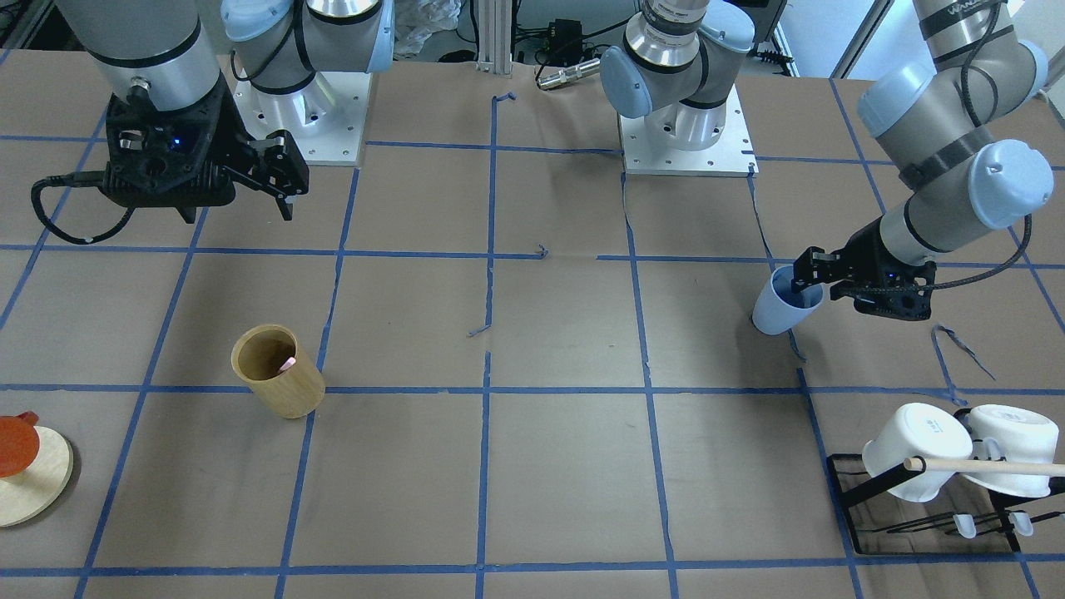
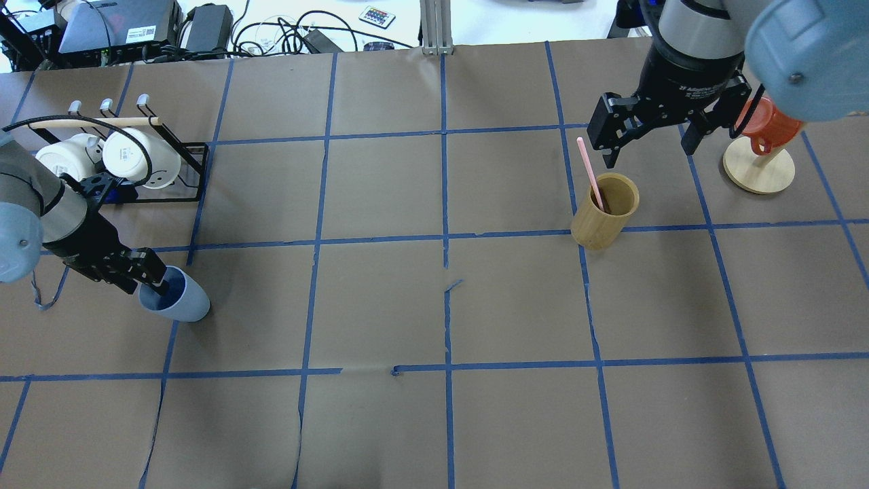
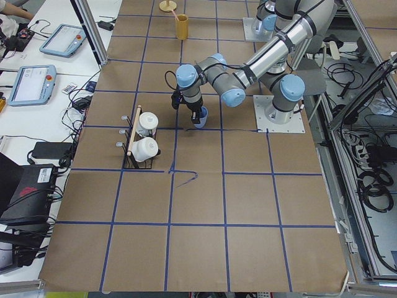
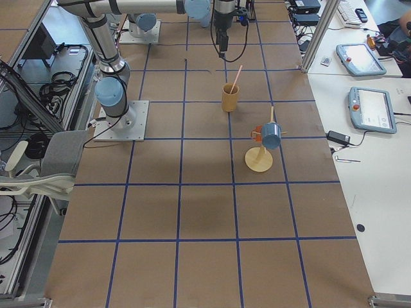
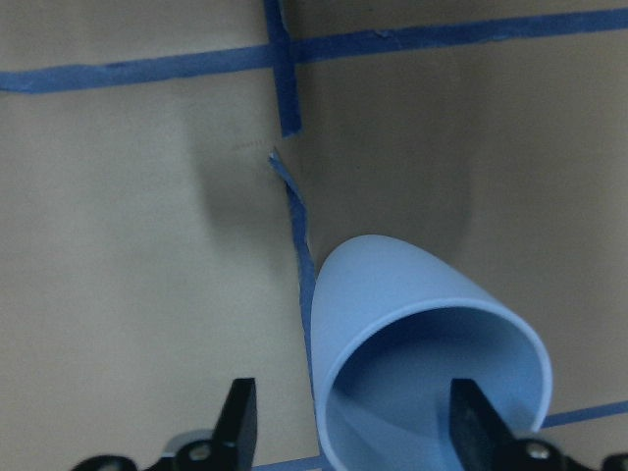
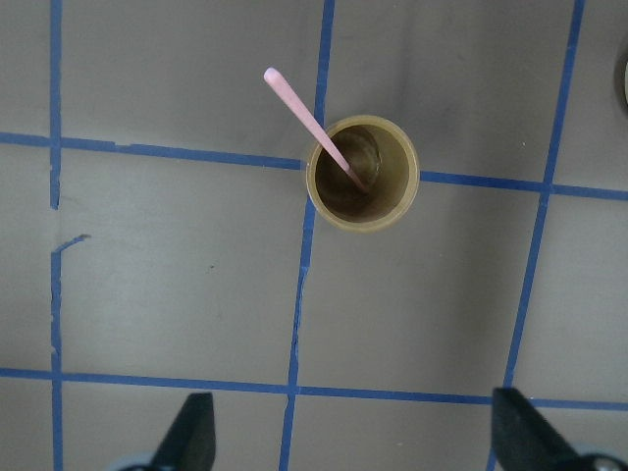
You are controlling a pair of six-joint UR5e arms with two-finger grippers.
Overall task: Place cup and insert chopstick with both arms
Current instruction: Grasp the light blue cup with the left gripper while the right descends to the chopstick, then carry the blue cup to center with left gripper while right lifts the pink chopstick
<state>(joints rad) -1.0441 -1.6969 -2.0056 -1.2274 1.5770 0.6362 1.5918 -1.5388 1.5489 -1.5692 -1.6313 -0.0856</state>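
Closest to the left wrist camera, the cup is standing upright, seemingly resting on the table, and is filling the lower right of that frame with its mouth facing the left hand. That hand is closing, one finger inside the mouth and one outside, straddling the wall without pinching it. Closing could be nudging the round cup over, and a thin rim pinch is risking a swing or slip during lifting. In the overhead view's upper right, the chopstick is leaning in the wooden cup, with the right hand hovering open just beyond. A misaligned grab is likely tipping that cup.
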